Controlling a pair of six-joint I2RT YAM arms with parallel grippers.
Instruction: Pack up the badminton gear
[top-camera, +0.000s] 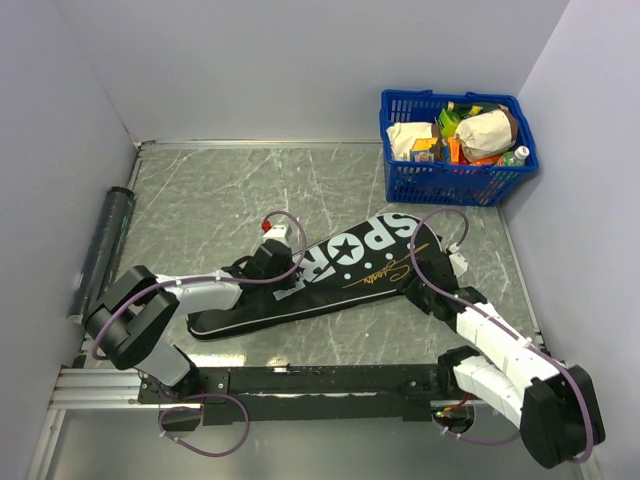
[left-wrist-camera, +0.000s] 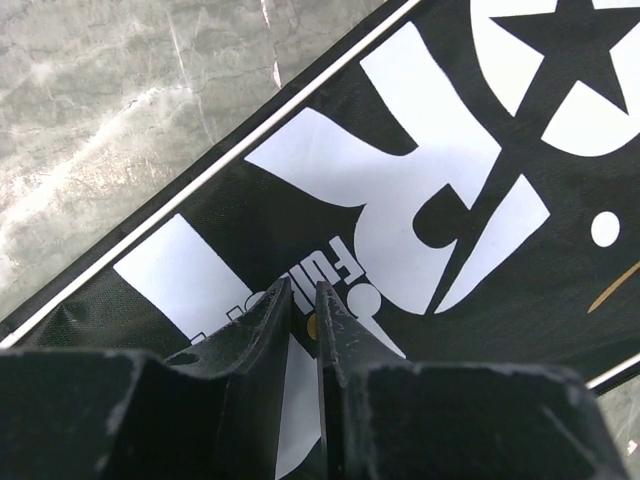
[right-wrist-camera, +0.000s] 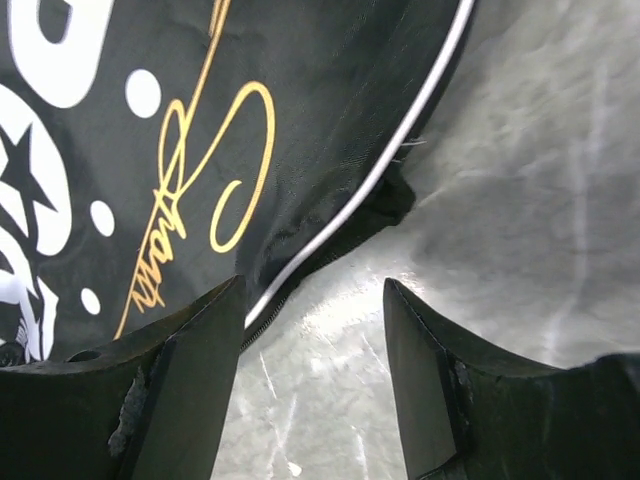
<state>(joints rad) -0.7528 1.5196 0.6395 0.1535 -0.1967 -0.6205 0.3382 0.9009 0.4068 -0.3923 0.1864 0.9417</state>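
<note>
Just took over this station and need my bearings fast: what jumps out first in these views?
A big black bag lettered SPORT lies slantwise across the middle of the table. The left fingers sit close together over its white lettering, while the right fingers stand open astride its piped edge. A blue basket of groceries fills the far right corner, and a dark tube lies along the left wall.

Black white-lettered bag (top-camera: 335, 288); blue basket (top-camera: 450, 186)
</note>
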